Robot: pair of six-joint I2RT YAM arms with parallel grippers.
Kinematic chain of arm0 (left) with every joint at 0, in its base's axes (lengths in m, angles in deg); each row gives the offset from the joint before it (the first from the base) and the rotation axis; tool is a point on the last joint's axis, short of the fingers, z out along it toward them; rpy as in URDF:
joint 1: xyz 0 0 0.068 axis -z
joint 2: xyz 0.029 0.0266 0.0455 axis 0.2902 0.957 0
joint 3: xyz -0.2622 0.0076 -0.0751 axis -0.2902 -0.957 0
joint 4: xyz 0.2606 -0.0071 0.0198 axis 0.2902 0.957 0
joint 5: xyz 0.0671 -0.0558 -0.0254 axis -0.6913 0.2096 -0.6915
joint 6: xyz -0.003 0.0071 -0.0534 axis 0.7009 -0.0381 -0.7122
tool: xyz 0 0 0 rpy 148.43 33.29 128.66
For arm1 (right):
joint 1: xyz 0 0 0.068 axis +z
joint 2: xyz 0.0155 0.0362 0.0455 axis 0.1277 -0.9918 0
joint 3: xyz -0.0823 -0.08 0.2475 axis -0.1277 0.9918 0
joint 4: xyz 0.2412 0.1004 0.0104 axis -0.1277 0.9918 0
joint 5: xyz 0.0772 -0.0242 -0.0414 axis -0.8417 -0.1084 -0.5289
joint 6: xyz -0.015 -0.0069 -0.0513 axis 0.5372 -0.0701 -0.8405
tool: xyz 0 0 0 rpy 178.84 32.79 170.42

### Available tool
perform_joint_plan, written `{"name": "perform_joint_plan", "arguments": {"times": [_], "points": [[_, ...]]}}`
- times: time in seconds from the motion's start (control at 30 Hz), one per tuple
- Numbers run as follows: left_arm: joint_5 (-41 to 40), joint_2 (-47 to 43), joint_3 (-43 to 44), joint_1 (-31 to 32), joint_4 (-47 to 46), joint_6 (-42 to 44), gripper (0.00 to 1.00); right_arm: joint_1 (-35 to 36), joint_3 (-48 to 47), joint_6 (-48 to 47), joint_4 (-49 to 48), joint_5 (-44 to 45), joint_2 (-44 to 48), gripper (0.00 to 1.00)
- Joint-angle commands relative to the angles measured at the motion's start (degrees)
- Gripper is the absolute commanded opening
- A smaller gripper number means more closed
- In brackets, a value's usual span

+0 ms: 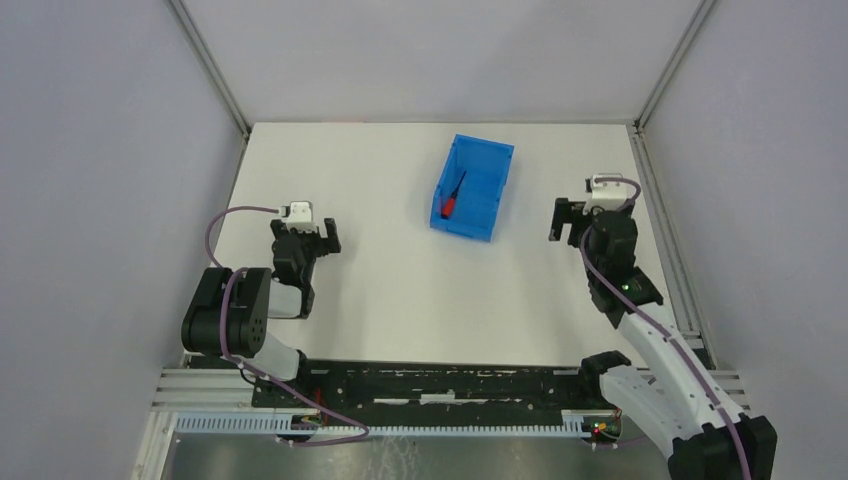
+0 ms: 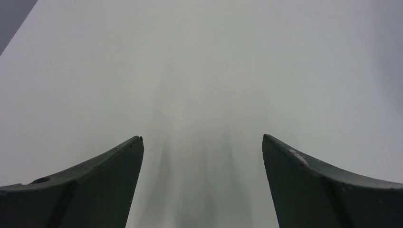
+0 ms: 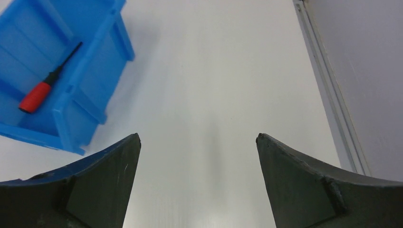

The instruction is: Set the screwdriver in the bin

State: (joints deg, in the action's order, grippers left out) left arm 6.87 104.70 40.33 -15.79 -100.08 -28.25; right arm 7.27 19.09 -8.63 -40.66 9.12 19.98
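A: What is the biggest thing you see?

B: The white counter (image 1: 400,290). It fills the floor of the enclosure, with grey walls on three sides, and both arms are fixed at its near edge.

A: And what stands on it?

B: The blue bin (image 1: 487,170) stands in the far middle part, a little turned. It is closer to the right arm than to the left one, and it touches neither of them.

A: How are the arms?

B: The left end effector (image 2: 202,142) is above bare counter on the left side, well apart from the bin. Its two fingers are spread wide and nothing is between them. The right end effector (image 3: 197,140) is near the bin, to the right of it, also with fingers spread wide and holding nothing. From its wrist camera the bin is seen at the upper left.

A: Where is the screwdriver?

B: The screwdriver (image 1: 455,193) lies flat on the bottom of the bin, in the left half of it. The red handle points to the near end of the bin, the thin black shaft to the far end.
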Motion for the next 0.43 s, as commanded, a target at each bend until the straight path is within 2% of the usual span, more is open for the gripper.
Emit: {"name": "perform_joint_plan", "arguments": {"times": [0.0,0.23,0.4], "points": [[-0.2,-0.6,0.2,0.1,-2.3,-1.8,1.00,0.0,11.6,-0.2,-12.2,8.5,6.6,0.98],[-0.2,-0.6,0.2,0.1,-2.3,-1.8,1.00,0.1,23.8,2.6,-18.7,9.9,8.0,0.98],[-0.2,-0.6,0.2,0.0,-2.2,-1.8,1.00,0.1,25.5,3.9,-20.7,10.0,5.7,0.98]]}}
